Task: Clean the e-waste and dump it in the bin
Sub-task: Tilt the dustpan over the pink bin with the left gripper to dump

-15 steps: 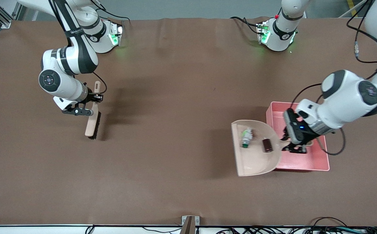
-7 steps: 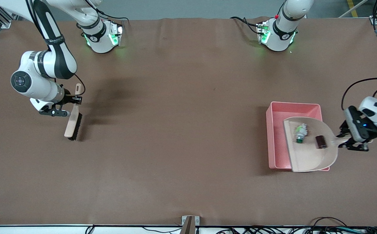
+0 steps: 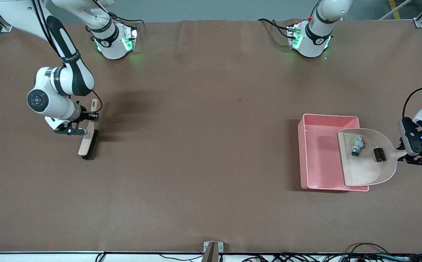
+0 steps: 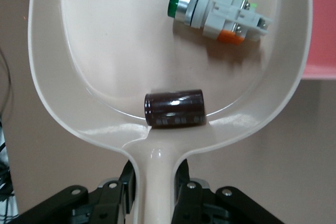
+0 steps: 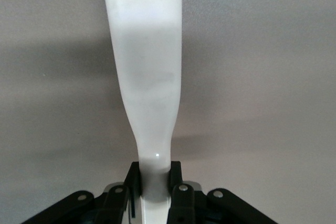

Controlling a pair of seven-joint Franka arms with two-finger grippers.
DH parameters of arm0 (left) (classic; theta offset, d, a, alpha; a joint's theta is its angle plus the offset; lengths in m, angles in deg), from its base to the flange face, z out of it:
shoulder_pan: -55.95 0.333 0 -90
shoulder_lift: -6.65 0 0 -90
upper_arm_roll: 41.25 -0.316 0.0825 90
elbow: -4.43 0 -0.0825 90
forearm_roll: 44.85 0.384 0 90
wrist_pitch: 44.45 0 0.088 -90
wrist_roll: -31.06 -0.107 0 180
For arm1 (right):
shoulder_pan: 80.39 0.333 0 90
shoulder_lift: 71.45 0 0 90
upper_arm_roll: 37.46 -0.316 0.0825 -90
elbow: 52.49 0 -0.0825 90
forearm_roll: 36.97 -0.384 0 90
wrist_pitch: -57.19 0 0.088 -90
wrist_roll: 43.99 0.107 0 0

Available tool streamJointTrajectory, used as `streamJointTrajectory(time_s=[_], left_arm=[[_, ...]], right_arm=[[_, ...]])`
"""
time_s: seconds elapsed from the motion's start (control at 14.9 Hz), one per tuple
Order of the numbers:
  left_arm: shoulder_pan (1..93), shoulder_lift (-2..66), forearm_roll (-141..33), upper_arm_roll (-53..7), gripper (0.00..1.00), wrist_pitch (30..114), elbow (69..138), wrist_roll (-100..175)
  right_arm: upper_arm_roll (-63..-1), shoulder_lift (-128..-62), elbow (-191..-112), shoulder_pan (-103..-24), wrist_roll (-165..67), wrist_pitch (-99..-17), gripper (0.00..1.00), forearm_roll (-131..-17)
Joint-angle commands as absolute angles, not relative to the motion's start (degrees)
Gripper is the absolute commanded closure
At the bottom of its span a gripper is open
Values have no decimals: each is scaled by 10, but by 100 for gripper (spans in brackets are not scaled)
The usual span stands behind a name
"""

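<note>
Dustpan [image 3: 365, 171] shifted farther over bin [image 3: 318, 160] — no legible labels.

dustpan [image 3: 363, 171] over bin [image 3: 318, 153], L-arm end | both parts [image 4: 218, 11] [image 4: 175, 108] in pan | brush [image 3: 86, 140] R-arm end

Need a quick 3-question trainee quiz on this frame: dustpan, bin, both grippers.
1. True or false: the dark maroon cylinder lies inside the pink plastic bin.
2. What does the right gripper hold?
A) wooden brush
B) beige plastic dustpan
C) nothing
3. Fill in: the left gripper grips the dustpan by its ____.

Key:
1. False; it lies in the dustpan, with the white orange-banded component.
2. A
3. handle
</note>
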State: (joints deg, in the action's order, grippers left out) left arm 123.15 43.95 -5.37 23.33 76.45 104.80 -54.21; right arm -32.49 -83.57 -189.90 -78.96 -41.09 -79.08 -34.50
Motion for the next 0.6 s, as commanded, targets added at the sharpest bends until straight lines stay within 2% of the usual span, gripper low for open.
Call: streamJointTrajectory(time_s=[0.0, 0.07, 0.27, 0.54], left_arm=[[1230, 427, -33, 237, 98, 754, 1044, -538], [1229, 428, -32, 237, 98, 754, 1043, -538], [1225, 428, -32, 238, 98, 754, 1038, -538], [1210, 425, -1, 240, 98, 754, 1038, -521]], right_arm=[[-329, -838, -1895, -796, -409, -788, 73, -335], [-329, -838, -1893, -795, -408, -788, 70, -335], [-329, -838, -1884, -797, -408, -778, 51, -335], [-329, -838, -1874, -799, -408, -769, 37, -335]])
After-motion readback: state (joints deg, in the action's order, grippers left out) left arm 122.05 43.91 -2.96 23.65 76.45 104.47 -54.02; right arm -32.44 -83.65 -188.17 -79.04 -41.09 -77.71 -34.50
